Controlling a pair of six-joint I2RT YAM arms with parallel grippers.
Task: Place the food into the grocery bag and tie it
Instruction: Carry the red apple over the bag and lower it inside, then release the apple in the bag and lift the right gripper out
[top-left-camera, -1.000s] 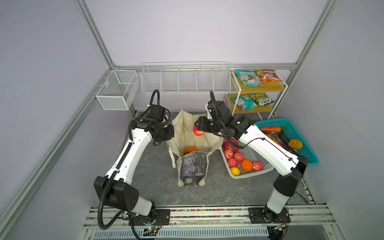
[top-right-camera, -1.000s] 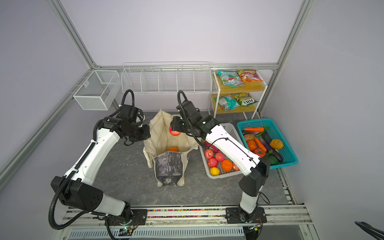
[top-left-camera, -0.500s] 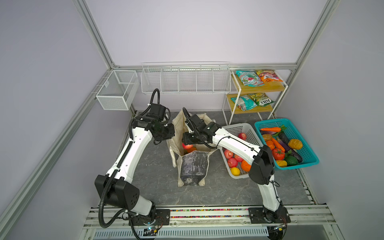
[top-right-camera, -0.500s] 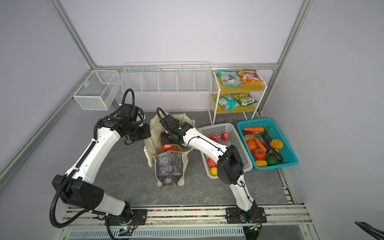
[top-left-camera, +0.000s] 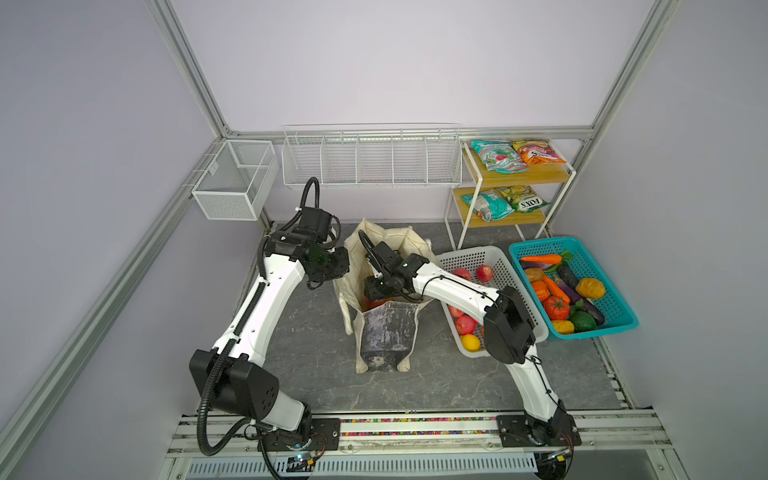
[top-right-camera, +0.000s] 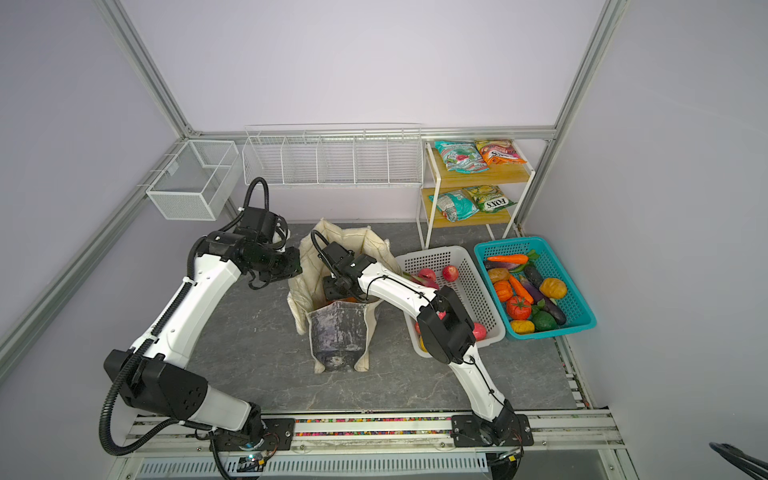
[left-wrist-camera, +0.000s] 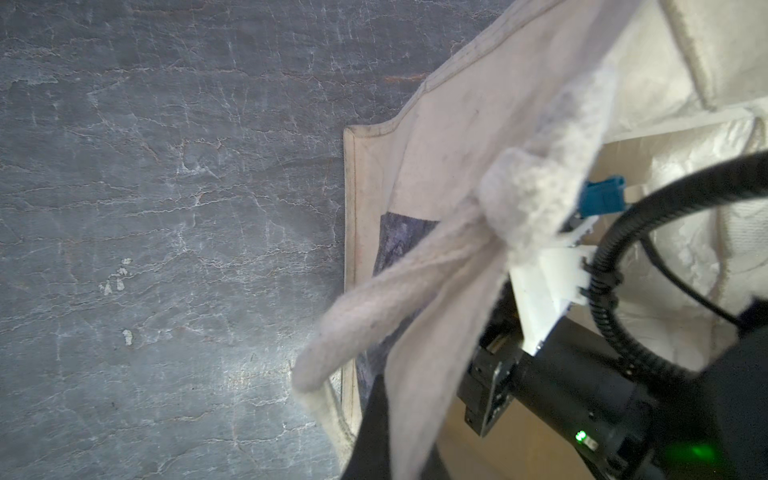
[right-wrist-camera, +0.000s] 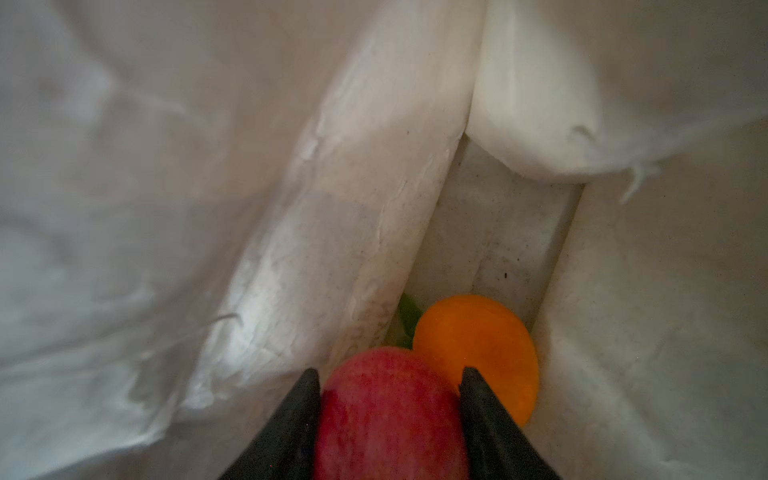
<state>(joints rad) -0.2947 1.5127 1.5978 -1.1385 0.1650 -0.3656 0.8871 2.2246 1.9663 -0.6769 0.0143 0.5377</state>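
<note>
- A large cream fabric tote (top-left-camera: 388, 332) with a dark grey marbled side panel stands upright on the grey stone-patterned floor (top-left-camera: 291, 332) between the two arms, its mouth gaping upward.
- The left gripper (top-left-camera: 343, 270) sits at the tote's left rim. Its jaws are closed tight on a bunched cream woven strap handle (left-wrist-camera: 395, 299) and the cloth next to it. I judge that it pulls this side outward so the soft mouth does not fold shut.
- The right gripper (right-wrist-camera: 388, 376) reaches deep inside the tote. Its two dark fingers (right-wrist-camera: 291, 424) stand partly spread and clamp a round red toy apple (right-wrist-camera: 388, 419) between them.
- The apple hangs low, just beside a round orange toy fruit (right-wrist-camera: 478, 353) lying on the tote's bottom, with a sliver of something green behind it. I cannot tell whether apple and orange touch.
- Carrying the apple this far down looks sensible, since a short drop should not topple the limp bag.
- More food waits outside the tote. Red apples and a yellow fruit (top-left-camera: 470, 343) lie in the white perforated plastic basket (top-left-camera: 471, 257). Mixed vegetables fill the teal plastic basket (top-left-camera: 540, 243), and crinkly snack packets (top-left-camera: 498, 156) lie on the wooden shelf (top-left-camera: 552, 172).
- By my reckoning the filling is at an early stage, and tying the straps is far off.
</note>
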